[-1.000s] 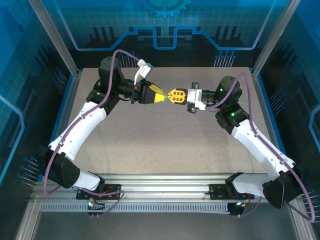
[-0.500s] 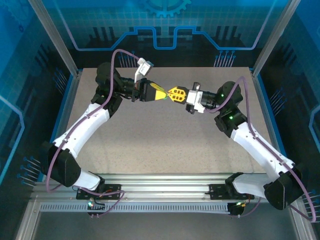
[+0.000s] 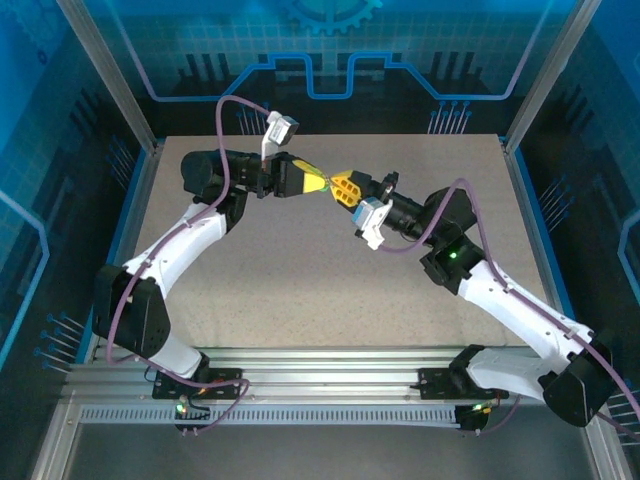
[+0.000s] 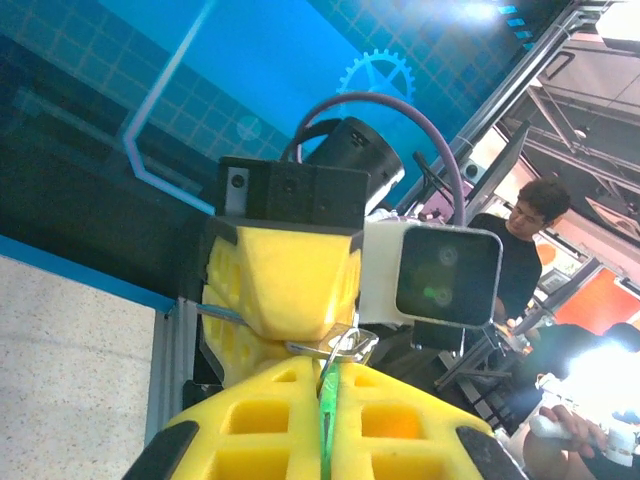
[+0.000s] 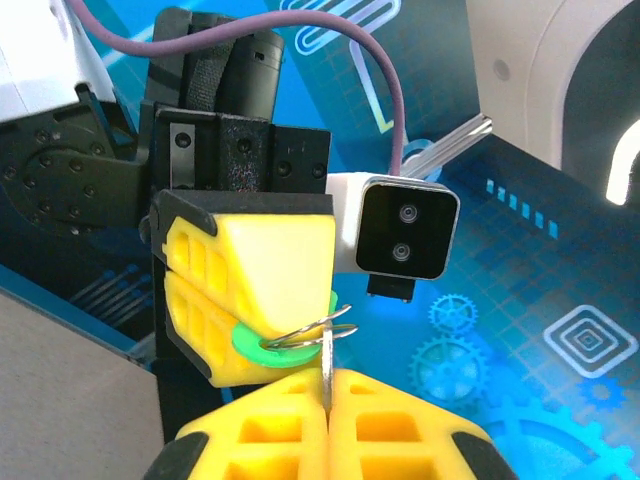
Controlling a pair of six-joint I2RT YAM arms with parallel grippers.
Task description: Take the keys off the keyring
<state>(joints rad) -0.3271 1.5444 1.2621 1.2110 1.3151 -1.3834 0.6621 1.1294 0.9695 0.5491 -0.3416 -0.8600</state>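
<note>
Both arms have swung since a second ago. The left arm's elbow has moved in a little to the right, and its tool [image 3: 314, 182] now lies almost level. The right arm has reached farther in and rolled its wrist, so the white camera [image 3: 369, 216] behind its tool [image 3: 343, 188] now hangs on the near side. Over that second the left tool has also pinched shut.

Seen from above, the two yellow tools meet tip to tip, lifted off the counter [image 3: 300, 300], toward its far side.

The left tool is closed on the tag [image 5: 262, 350], a flat bright-green piece. From the right wrist, its rounded end pokes out of the left tool's tip. From the left wrist, it shows edge-on as a thin green line between that tool's two fingers.

The right tool is closed on the key [image 5: 327, 366]. A thin grey sliver of metal stands up out of the seam between its fingers, and the rest is hidden inside the grip.

A thin wire loop [image 5: 318, 332] sits in the small gap between the two tips. It passes through the tag's end and touches the key's sliver. Tag and key lie just beside each other, joined by the loop, each right at the tip of the tool holding it.
</note>
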